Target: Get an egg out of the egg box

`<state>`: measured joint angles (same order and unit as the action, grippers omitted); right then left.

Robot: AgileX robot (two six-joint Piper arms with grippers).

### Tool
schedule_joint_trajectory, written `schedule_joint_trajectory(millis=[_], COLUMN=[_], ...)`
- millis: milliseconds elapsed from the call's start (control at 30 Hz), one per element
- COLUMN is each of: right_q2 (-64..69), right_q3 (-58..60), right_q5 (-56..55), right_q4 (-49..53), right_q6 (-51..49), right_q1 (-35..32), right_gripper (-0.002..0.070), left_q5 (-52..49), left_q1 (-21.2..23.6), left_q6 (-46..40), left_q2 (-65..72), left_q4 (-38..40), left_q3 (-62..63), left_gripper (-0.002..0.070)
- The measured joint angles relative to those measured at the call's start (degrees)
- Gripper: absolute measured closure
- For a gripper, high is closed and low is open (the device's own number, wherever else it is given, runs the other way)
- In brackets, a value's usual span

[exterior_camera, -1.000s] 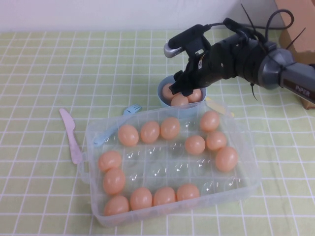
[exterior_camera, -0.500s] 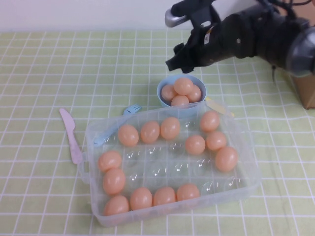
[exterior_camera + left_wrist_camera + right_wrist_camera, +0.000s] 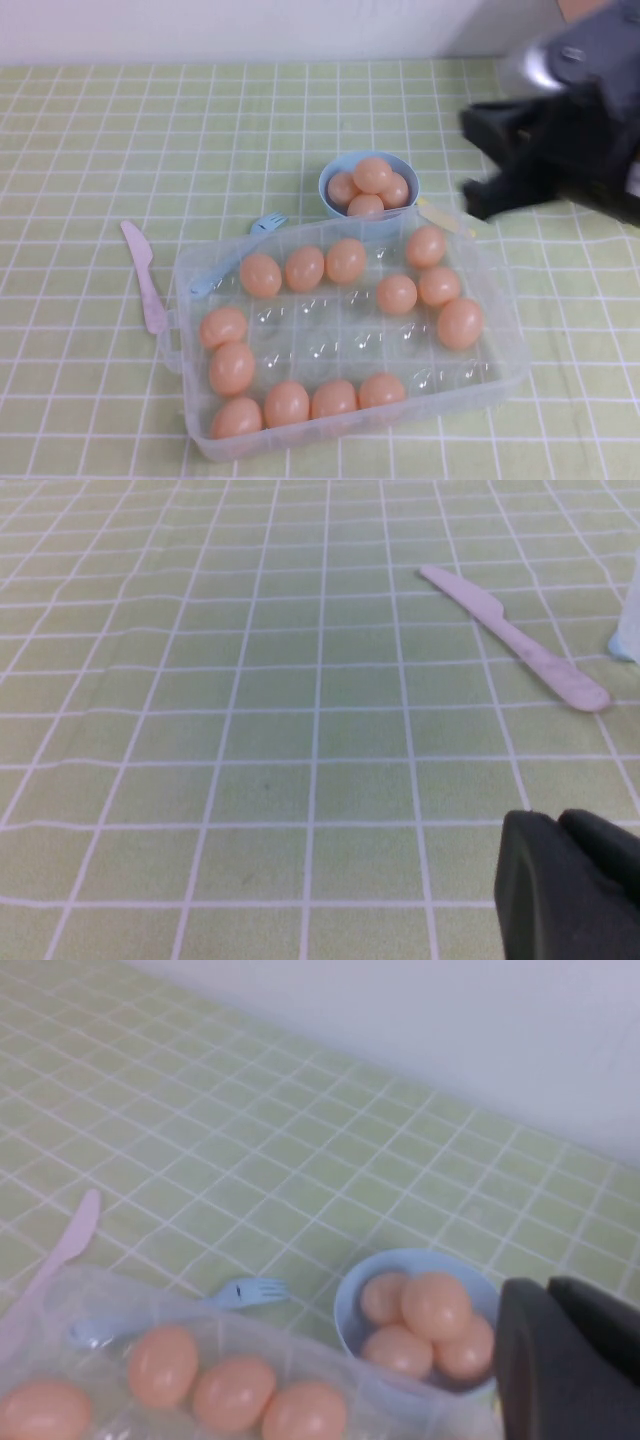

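Observation:
The clear plastic egg box (image 3: 190,275) lies open in the middle of the table, with several tan eggs (image 3: 345,260) around its cells. Its far wall also shows in the right wrist view (image 3: 90,1295). My right gripper (image 3: 478,200) is a blurred dark shape at the right, level with the box's far right corner. In the right wrist view it (image 3: 548,1295) is shut and empty beside the bowl. My left gripper (image 3: 560,825) is shut and empty over bare cloth, out of the high view.
A light-blue bowl (image 3: 326,188) with several eggs stands just behind the box, and shows in the right wrist view (image 3: 347,1305). A pink plastic knife (image 3: 145,275) lies left of the box. A blue fork (image 3: 262,225) lies at its far edge. A yellow utensil (image 3: 440,215) lies behind the box.
My right gripper rose from the bowl and swung away to the right. The bowl now shows the egg on top that my gripper hid before.

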<state>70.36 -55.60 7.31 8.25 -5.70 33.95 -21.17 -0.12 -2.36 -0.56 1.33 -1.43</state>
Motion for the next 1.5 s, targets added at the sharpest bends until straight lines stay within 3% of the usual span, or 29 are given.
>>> schedule_joint_trajectory(millis=[233, 667, 767, 1200, 1333, 1500], right_q2=[-19.5, -39.2, -42.3, -63.8, -70.3, -70.9], right_q3=[12.5, 31.0, 33.9, 52.5, 56.7, 57.1], right_q5=[9.9, 10.3, 8.8, 0.4, -0.3, 3.2], right_q4=[0.5, 2.9, 2.9, 3.0, 1.7, -0.9], right_q6=[-0.1, -1.2, -2.4, -2.2, -2.2, -2.2], right_q1=[0.0, -0.4, -4.4, -32.9, -37.5, -37.8], right_gripper=[0.0691, 0.0692, 0.0693, 0.0694, 0.0694, 0.0694], left_q5=[0.0, 0.0, 0.0, 0.0, 0.0, 0.0], left_q1=[0.0, 0.0, 0.0, 0.0, 0.0, 0.0], left_q6=[0.0, 0.0, 0.0, 0.0, 0.0, 0.0], left_q2=[0.0, 0.0, 0.0, 0.0, 0.0, 0.0], left_q4=[0.0, 0.0, 0.0, 0.0, 0.0, 0.0], left_q3=[0.0, 0.0, 0.0, 0.0, 0.0, 0.0], left_gripper=[0.0678, 0.0678, 0.0678, 0.0678, 0.0678, 0.0678])
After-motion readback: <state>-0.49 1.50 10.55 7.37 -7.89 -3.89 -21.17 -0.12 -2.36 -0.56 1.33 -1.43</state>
